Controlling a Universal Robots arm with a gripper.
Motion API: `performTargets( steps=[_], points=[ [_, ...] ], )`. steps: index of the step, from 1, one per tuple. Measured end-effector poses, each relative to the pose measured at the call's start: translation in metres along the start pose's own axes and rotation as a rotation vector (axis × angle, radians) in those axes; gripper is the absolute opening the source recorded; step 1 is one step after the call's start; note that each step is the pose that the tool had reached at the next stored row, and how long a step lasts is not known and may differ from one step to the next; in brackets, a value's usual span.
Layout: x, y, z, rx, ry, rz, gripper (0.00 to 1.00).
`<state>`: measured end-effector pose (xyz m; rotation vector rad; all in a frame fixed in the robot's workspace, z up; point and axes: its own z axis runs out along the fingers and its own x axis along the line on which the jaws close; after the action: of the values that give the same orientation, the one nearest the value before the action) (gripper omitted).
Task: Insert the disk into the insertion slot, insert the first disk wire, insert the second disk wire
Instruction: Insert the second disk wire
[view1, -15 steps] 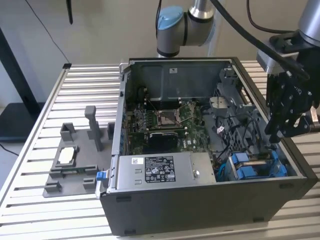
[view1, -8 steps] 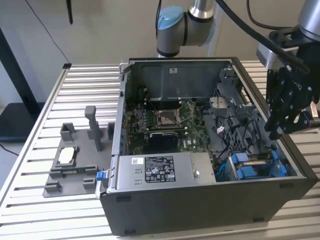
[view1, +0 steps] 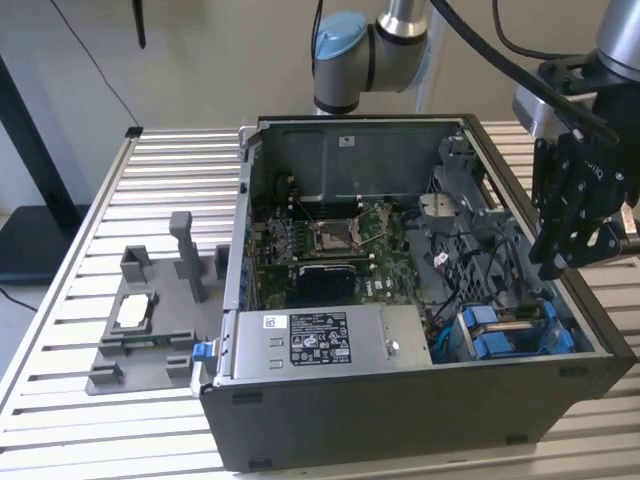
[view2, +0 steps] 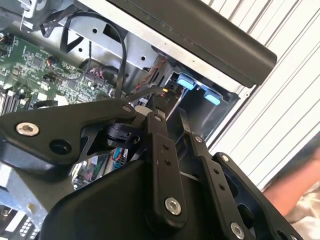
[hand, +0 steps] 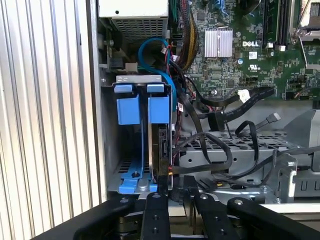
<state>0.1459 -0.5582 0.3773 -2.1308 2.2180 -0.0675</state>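
The disk (hand: 162, 150) stands on edge in the insertion slot (hand: 131, 175), a grey bay with blue tabs (hand: 128, 110) at the case's near corner on the exterior view's right. In the exterior view the disk (view1: 517, 322) lies between the blue carrier parts (view1: 492, 343). My black gripper (view1: 550, 268) hangs above the case's wall on that side, up and away from the slot (view1: 545, 350). Its fingers (hand: 152, 210) stand a little apart, with nothing seen between them. Loose black wires with plug ends (hand: 272, 118) (hand: 220, 119) lie over the grey cage beside the slot.
The open case holds a green motherboard (view1: 330, 245) and a grey labelled power-supply box (view1: 310, 340). A grey fixture (view1: 150, 320) sits on the slatted table (view1: 80, 300) at the exterior view's left. A blurred pinkish shape (view2: 295, 185) shows beyond the case.
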Motion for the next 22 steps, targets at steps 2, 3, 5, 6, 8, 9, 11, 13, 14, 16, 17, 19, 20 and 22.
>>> performTargets(
  steps=[2,3,5,6,8,9,11,13,14,16,17,19,20,22],
  points=[
    [0.0000,0.0000,0.0001,-0.0008,0.0017,0.002,0.27],
    [0.0000,0.0001,0.0002,-0.0011,0.0024,0.003,0.27],
    [-0.0005,0.0001,0.0000,-0.0015,0.0057,0.006,0.27],
    [-0.0006,0.0002,0.0001,-0.0015,0.0065,0.007,0.27],
    [-0.0005,0.0005,0.0001,-0.0015,0.0071,0.009,0.27],
    [-0.0005,0.0008,0.0001,-0.0016,0.0072,0.010,0.27],
    [-0.0005,0.0017,-0.0001,-0.0016,0.0074,0.011,0.27],
    [-0.0005,0.0027,-0.0006,-0.0016,0.0076,0.011,0.27],
    [-0.0005,0.0033,-0.0007,-0.0016,0.0074,0.011,0.27],
    [-0.0005,0.0034,-0.0006,-0.0016,0.0072,0.012,0.27],
    [-0.0005,0.0035,-0.0006,-0.0016,0.0072,0.012,0.27],
    [-0.0006,0.0035,-0.0007,-0.0016,0.0074,0.013,0.27],
    [-0.0010,0.0035,-0.0007,-0.0015,0.0074,0.013,0.27],
    [-0.0028,0.0046,-0.0008,-0.0015,0.0074,0.013,0.27]
  ],
)
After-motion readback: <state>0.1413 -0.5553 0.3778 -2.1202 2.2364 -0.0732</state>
